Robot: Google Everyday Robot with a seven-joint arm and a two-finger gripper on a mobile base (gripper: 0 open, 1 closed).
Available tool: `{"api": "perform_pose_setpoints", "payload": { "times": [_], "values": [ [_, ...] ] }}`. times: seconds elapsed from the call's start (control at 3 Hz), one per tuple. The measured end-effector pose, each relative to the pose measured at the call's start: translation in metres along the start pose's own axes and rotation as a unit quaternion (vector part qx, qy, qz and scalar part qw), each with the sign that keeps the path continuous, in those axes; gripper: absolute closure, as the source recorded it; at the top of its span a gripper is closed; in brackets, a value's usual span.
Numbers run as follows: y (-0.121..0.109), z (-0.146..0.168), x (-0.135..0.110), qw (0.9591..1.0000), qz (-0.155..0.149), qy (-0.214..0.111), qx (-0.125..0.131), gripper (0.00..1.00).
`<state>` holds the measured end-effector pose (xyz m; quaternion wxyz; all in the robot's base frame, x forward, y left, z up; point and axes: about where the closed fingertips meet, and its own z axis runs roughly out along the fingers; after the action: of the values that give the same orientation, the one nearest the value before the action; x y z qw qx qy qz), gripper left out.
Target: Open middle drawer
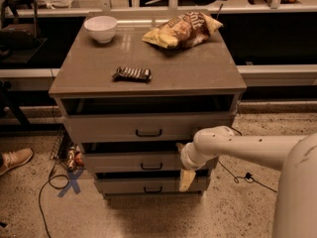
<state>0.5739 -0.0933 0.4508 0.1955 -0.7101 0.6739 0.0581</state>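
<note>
The middle drawer (133, 162) is the grey-brown front between a taller top drawer (129, 128) and a smaller bottom drawer (133, 186). Its small dark bar handle (151, 166) sits at the centre. My gripper (183, 163) is at the right end of the middle drawer's front, to the right of the handle and apart from it. One pale finger (186, 180) points down over the bottom drawer; the other fingertip (179, 146) shows just above the middle drawer. The jaws stand apart and hold nothing. My white arm (247, 148) reaches in from the right.
On the cabinet top (198, 73) lie a white bowl (101, 28), a chip bag (182, 29) and a dark snack bar (132, 74). A cable (47, 192) and blue tape cross (71, 182) lie on the floor at left, near a shoe (15, 160).
</note>
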Motion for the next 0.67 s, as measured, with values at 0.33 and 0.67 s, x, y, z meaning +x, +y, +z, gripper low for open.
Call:
{"api": "perform_pose_setpoints", "payload": {
  "times": [0.33,0.67],
  "values": [
    [-0.019,0.026,-0.008,0.9999,0.000,-0.015,-0.001,0.00],
    [-0.029,0.043,-0.009,0.9996,0.010,-0.025,-0.005,0.00]
  ]
}}
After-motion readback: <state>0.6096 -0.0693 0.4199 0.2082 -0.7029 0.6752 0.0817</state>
